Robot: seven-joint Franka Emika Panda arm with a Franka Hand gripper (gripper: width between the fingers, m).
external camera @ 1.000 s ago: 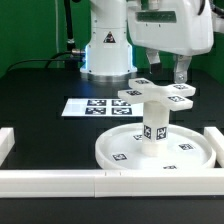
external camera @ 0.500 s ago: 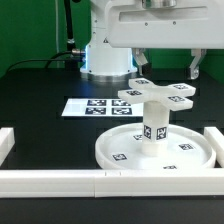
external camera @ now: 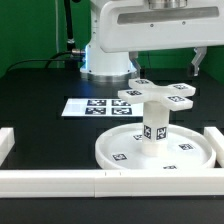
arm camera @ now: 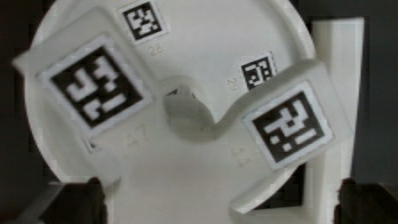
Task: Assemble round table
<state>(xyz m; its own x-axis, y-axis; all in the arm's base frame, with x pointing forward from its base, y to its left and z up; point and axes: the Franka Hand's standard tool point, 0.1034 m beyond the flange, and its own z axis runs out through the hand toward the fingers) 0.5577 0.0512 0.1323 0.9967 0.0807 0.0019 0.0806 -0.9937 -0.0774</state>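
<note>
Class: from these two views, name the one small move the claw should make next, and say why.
Probably lower straight down. The open claw hangs empty above the cross-shaped piece, which sits atop the upright post on the disc; descending would bring its fingers level with that piece for a grip.

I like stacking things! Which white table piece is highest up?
The cross-shaped piece: it sits on top of the post, and the post stands on the round disc, which lies lowest.

I see the marker board (external camera: pixel 98 106) lying flat on the black table (external camera: pixel 35 95). White border rails (external camera: pixel 60 182) line the near edge. A green backdrop (external camera: pixel 30 30) stands behind.
</note>
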